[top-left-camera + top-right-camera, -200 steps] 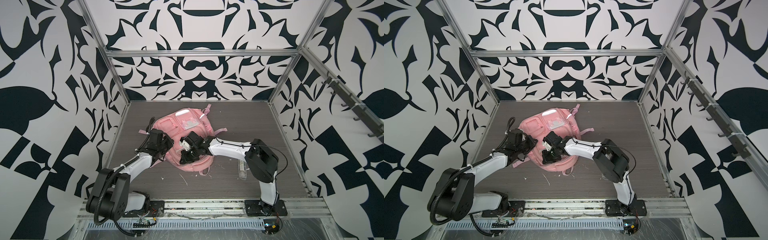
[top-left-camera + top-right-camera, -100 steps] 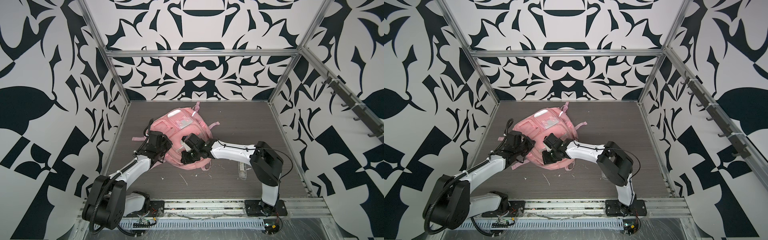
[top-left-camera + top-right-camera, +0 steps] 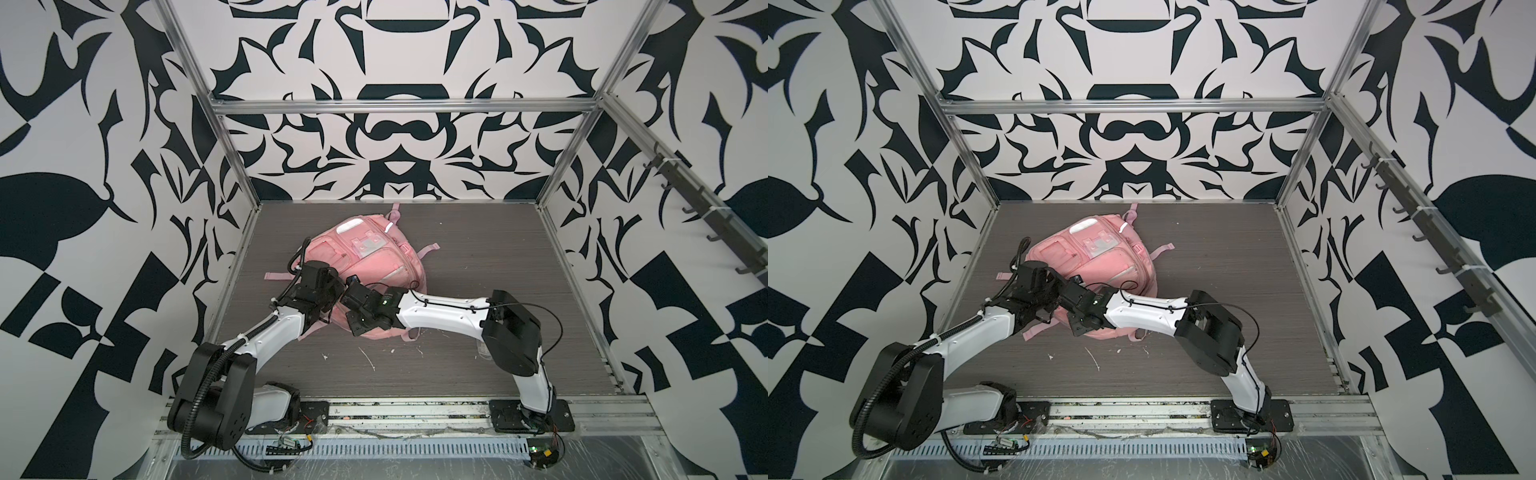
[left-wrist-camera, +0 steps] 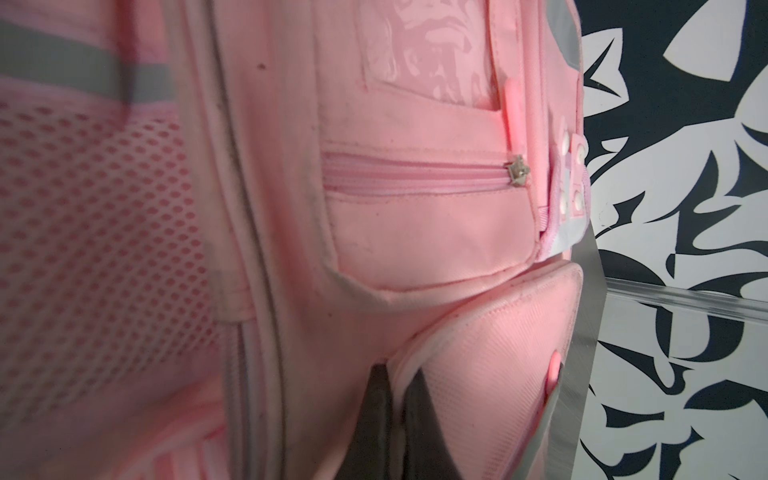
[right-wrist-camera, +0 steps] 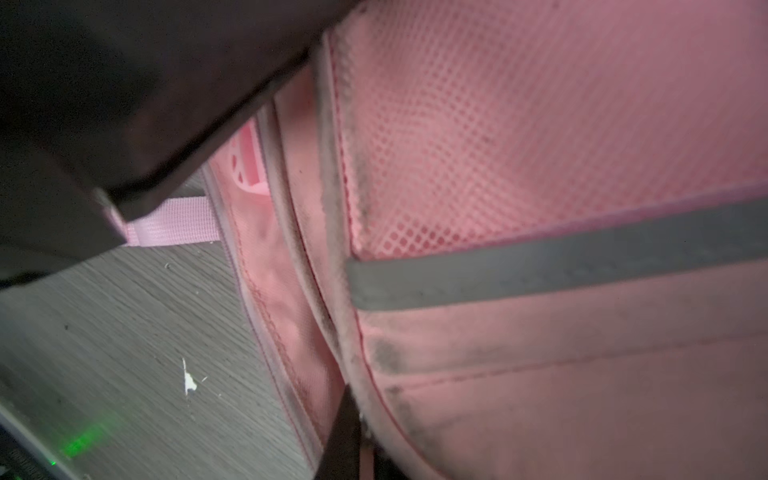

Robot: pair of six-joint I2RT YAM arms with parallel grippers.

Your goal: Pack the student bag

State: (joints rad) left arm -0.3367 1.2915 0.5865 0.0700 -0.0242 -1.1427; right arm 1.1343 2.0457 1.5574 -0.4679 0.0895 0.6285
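Gripping the student bag [image 3: 370, 257] at its nearest edge, the 2 arms work side by side: the left gripper [image 4: 397, 374] is clamped on a front pocket's piped rim and the right gripper [image 5: 353, 428] is pinched together on a seam by the mesh side. The bag's bulk lies on the desk [image 3: 478, 257] just beyond both. The small pocket zip [image 4: 415, 176] is closed. Packing looks nearly done, though a clear object [image 3: 483, 351] well to the right of the right gripper may remain.
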